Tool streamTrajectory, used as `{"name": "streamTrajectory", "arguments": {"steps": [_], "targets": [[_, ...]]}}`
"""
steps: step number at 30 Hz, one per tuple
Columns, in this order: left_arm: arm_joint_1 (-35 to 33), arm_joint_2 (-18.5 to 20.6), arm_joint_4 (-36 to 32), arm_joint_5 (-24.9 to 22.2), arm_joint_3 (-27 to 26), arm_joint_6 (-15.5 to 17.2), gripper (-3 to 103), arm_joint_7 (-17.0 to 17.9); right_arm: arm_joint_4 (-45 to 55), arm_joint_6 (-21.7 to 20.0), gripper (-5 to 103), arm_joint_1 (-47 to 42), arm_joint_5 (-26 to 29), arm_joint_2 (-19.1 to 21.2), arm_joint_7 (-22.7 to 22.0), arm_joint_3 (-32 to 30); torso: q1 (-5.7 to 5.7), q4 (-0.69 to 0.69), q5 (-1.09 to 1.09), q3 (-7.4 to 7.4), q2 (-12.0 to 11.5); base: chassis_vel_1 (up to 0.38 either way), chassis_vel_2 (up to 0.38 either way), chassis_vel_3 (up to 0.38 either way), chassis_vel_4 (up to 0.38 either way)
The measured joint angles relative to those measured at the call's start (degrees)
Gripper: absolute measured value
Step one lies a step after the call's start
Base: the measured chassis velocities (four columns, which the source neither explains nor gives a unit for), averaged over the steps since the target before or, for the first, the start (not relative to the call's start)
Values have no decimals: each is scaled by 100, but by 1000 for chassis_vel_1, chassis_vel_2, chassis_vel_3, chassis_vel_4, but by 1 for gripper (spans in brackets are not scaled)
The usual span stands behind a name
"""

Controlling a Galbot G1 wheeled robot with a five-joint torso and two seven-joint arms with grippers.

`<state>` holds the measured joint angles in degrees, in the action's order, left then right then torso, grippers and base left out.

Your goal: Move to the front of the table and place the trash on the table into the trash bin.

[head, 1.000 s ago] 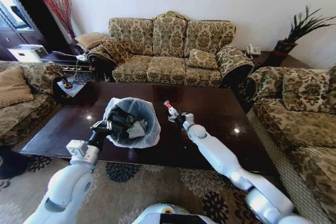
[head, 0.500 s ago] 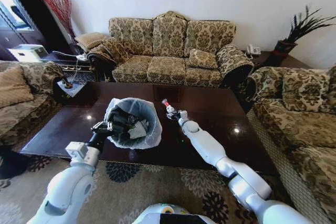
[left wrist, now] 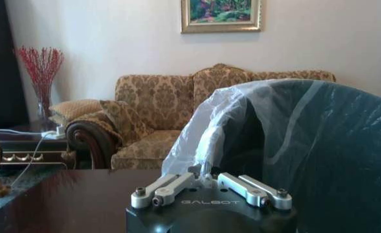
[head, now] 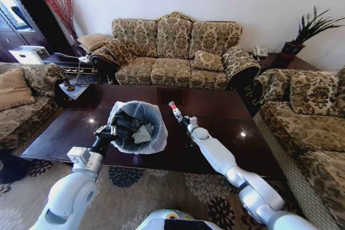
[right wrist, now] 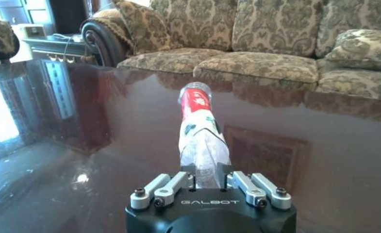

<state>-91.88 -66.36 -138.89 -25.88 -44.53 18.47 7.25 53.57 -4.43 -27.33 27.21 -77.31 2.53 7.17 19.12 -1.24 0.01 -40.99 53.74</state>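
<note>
My right gripper (head: pixel 179 118) is closing on the bottle (head: pixel 174 110), now drawn back slightly from the bin (head: pixel 137 126), so it isn't dropped yet; my left gripper (head: pixel 111 130) still pinches the bin's rim above the table (head: pixel 232 122)

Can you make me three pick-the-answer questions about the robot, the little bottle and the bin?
1. Where is the small clear plastic bottle with the red label?
A. Inside the bin
B. Between the right gripper's fingers
C. On the sofa

2. What colour is the crinkly plastic bag lining the round dark trash bin?
A. Translucent white
B. Green
C. Red

3. What is the left gripper doing?
A. Hanging open over the floor
B. Holding a cushion
C. Gripping the bin at its rim

Answers: 1 B, the fingers are closing on the bottle's lower end above the glossy reddish-brown table. 2 A, the bag looks whitish in the head view. 3 C, its fingers close on the bagged rim.
</note>
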Motion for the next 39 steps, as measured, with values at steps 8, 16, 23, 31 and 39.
{"name": "streamTrajectory", "arguments": {"steps": [8, 16, 23, 31, 39], "targets": [[143, 117, 134, -29, 66, 4, 1, 12, 1320, -165, 4, -370, 321, 629, -314, -309, 1, 3, 0, -2, 0, 0, 0, 0, 0], [693, 753, 768, -770, 124, 240, 1, 218, 3415, -248, 0, -349, 481, 1550, -411, -608, 1, 4, -2, -2, -1, 0, 0, 0, 0], [2168, 1918, 1671, -1970, 694, 913, 1, 852, 5434, -819, 0, 268, 1654, 2269, -614, -251, 2, 3, -4, -1, 0, 0, 0, 0, 0], [3766, 2573, 2369, -2912, 1710, 1259, 1, 1166, 6534, -1190, 0, 981, 2619, 2516, -918, 728, 1, 7, 2, -1, -1, 0, 0, 0, 0], [4160, 2800, 2370, -3474, 1893, 1527, 1, 1382, 6335, -1312, 0, 1747, 2387, 2232, -883, 1875, 2, -3, -2, -2, -1, 0, 0, 0, 0]]}}
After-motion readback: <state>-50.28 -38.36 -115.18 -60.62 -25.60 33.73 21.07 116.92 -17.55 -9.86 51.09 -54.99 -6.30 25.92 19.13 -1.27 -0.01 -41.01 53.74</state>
